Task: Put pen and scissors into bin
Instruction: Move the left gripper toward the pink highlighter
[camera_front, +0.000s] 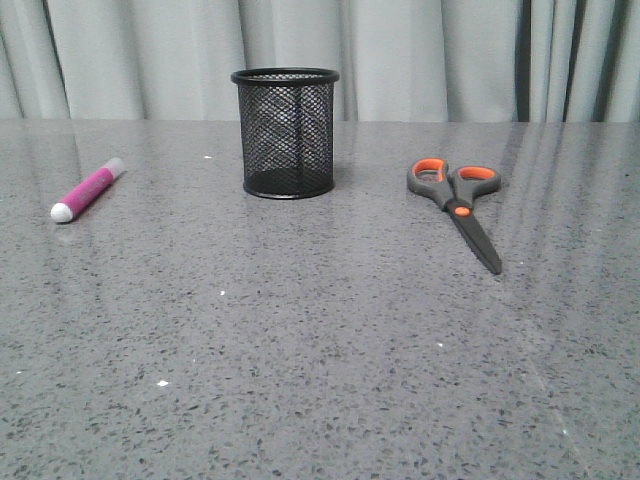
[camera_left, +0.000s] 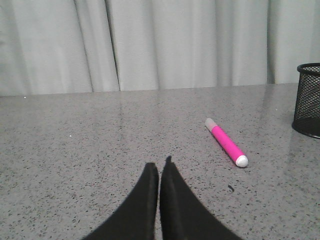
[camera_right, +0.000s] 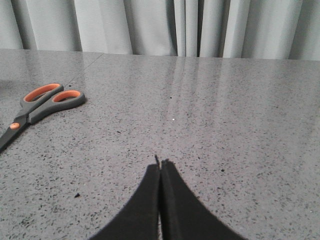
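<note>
Grey speckled stone makes up the surface (camera_front: 320, 360), which fills the front view from the near edge back to a wall of pale pleated curtain (camera_front: 420, 55). Faint reflections of the curtain folds streak its polished top.

Next in size is the bin (camera_front: 285, 133), a black wire-mesh cup with a solid rim and base, standing upright toward the back, a little left of centre. Through the mesh nothing shows inside it. In the left wrist view only a slice of it appears at the frame edge.

To the right of the bin, well apart from it, lie the scissors (camera_front: 455, 199), flat and closed. Their grey handles with orange-lined loops point toward the curtain, and the dark blades run toward the near edge, angled slightly rightward. An orange pivot dot sits where handles meet blades.

On the left side, also well apart from the bin, rests the pen (camera_front: 88, 189), magenta with a white cap. It lies flat and slanted, the white cap nearer the front and the pale end toward the back.

Neither arm shows in the front view. The left claw (camera_left: 160, 167) has its two black fingers pressed together, holding nothing, hovering short of the pen. The right claw (camera_right: 160, 167) is likewise closed on nothing, with the scissors off to one side.
</note>
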